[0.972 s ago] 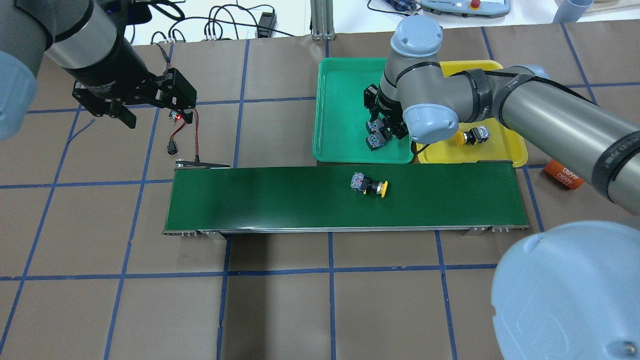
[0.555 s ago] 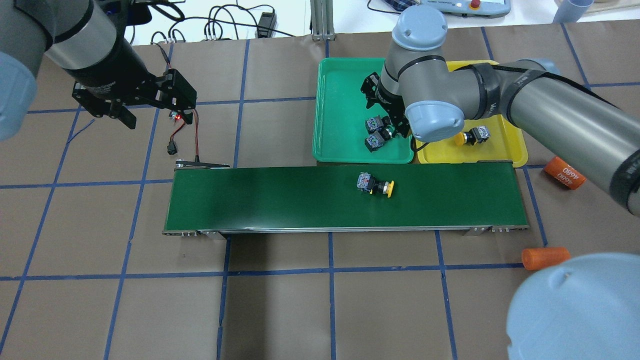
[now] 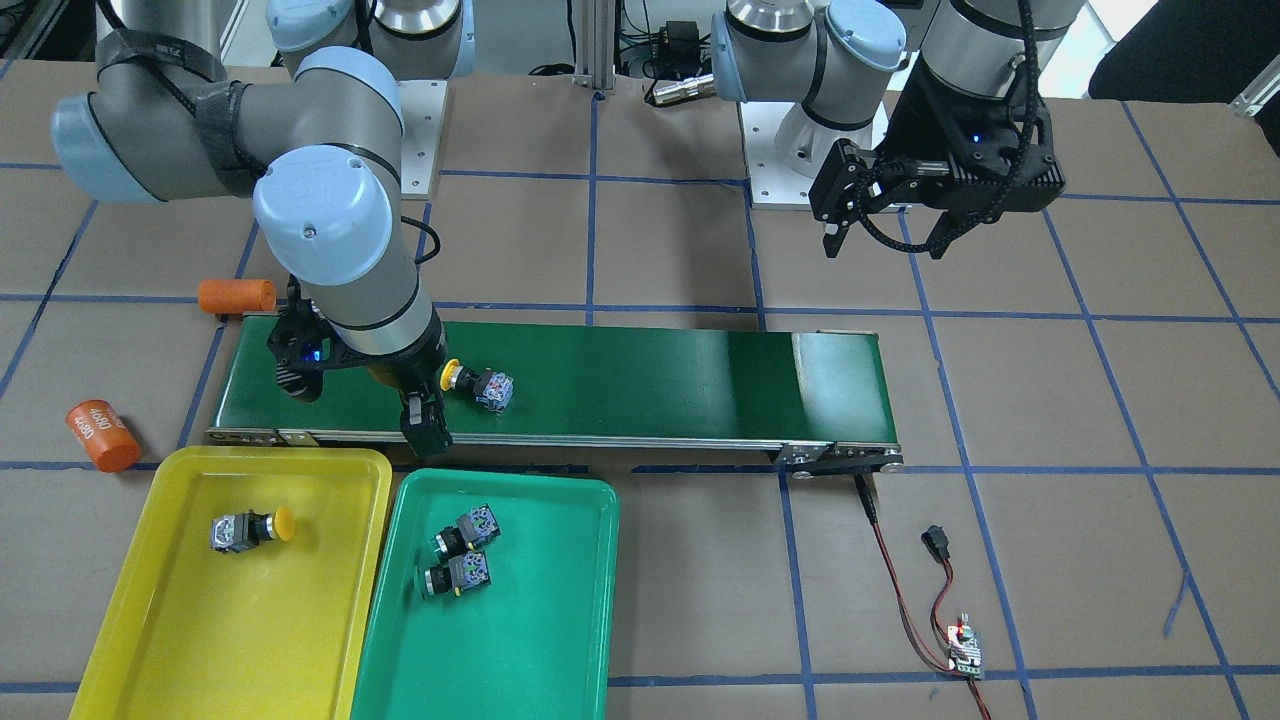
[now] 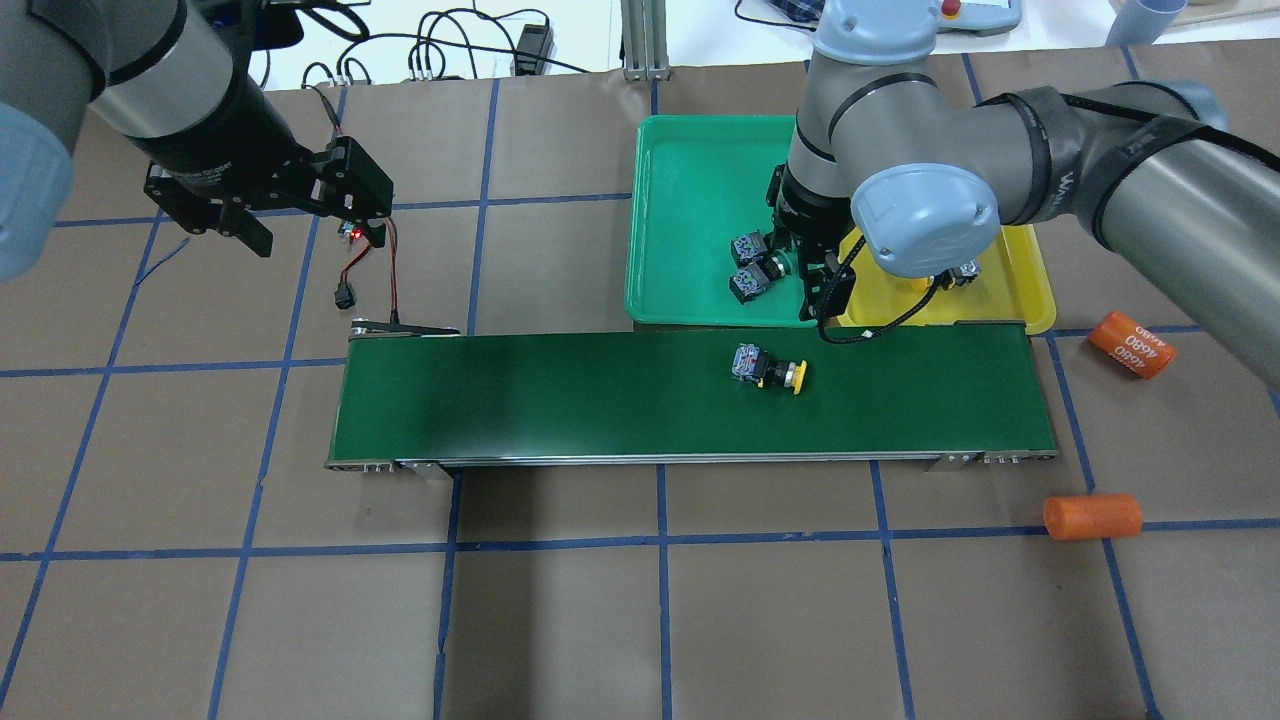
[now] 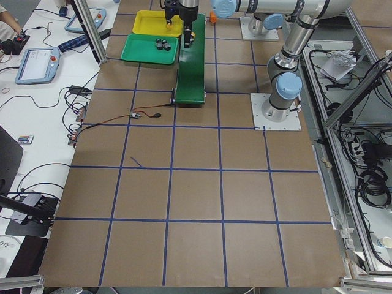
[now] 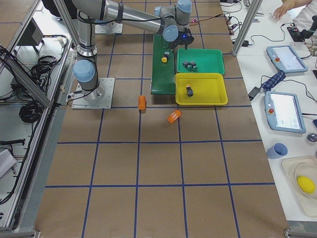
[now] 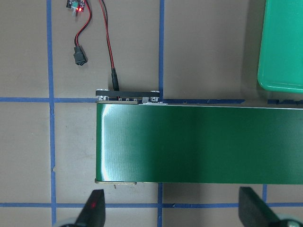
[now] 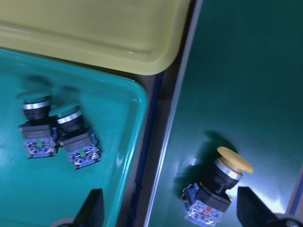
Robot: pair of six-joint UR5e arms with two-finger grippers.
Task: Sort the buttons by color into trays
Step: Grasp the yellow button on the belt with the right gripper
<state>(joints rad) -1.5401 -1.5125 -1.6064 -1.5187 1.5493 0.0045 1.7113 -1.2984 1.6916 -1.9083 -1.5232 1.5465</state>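
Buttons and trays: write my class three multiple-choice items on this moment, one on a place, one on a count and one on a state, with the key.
1. Where is the button that lies in no tray?
A. on the conveyor belt
B. on the bare table
C. on the floor

2. How many buttons lie in the green tray?
A. one
B. two
C. three

3. How is the left claw?
A. open and empty
B. shut on a button
C. shut on a cable

Key:
1 A, the button rests on the belt's green surface.
2 B, two green-capped buttons lie side by side there.
3 A, its fingers stand wide apart with nothing between them.
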